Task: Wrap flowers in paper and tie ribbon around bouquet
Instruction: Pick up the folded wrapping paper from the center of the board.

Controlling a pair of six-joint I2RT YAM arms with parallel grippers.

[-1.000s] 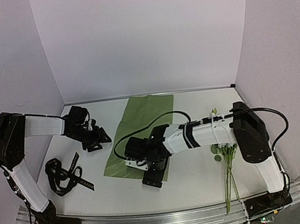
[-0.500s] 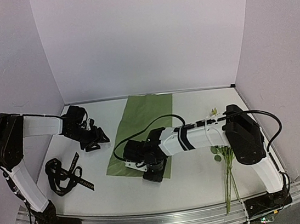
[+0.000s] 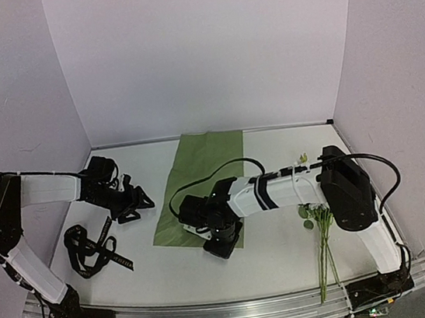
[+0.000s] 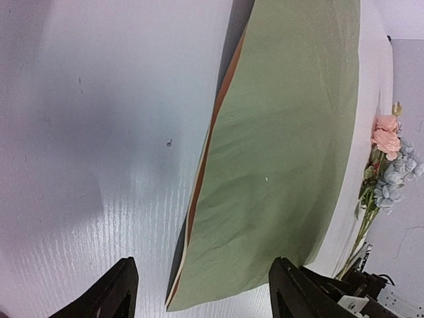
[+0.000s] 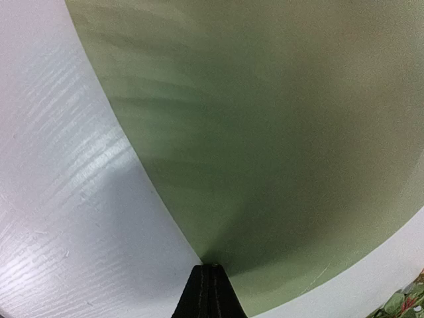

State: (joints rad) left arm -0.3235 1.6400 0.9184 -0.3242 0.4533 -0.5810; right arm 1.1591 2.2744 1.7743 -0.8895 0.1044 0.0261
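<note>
I am stretching my right arm (image 3: 279, 189) low across the tabletop (image 3: 273, 265), right claw (image 5: 212, 273) clenching the paper's (image 3: 202, 172) near edge; my left claw (image 3: 138, 205) is hovering released beside the paper.

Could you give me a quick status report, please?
Right gripper shut on the paper edge. Left gripper open, beside it. Flowers and ribbon untouched. Nothing in the way.

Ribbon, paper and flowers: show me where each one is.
ribbon (image 3: 118, 260), top view, its near tail.
paper (image 3: 198, 169), top view, green face, far half.
flowers (image 4: 386, 139), left wrist view, a bloom.
</note>
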